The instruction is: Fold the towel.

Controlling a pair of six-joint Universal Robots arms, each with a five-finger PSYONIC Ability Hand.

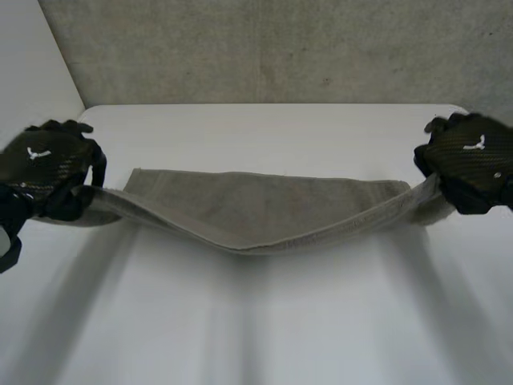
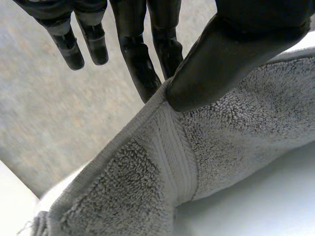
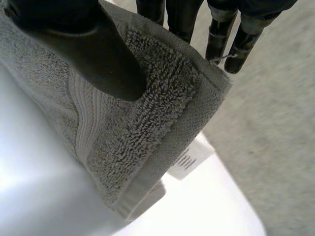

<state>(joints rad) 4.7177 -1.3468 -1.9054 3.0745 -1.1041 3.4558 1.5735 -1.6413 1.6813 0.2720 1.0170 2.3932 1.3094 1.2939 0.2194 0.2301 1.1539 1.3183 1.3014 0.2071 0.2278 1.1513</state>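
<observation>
A grey towel [image 1: 256,210] hangs stretched between my two hands above the white table [image 1: 256,321], sagging in the middle. My left hand [image 1: 48,168] holds the towel's left end, with the thumb [image 2: 216,64] pressing the cloth [image 2: 197,147] against the fingers [image 2: 142,59]. My right hand [image 1: 469,160] holds the right end the same way, thumb [image 3: 93,54] on top of the cloth [image 3: 147,128] and fingers [image 3: 221,34] behind it. A white label [image 3: 189,160] hangs under that end.
Beyond the table's far edge stands a grey wall [image 1: 272,48]. Bare white tabletop [image 1: 256,128] lies both behind the towel and in front of it.
</observation>
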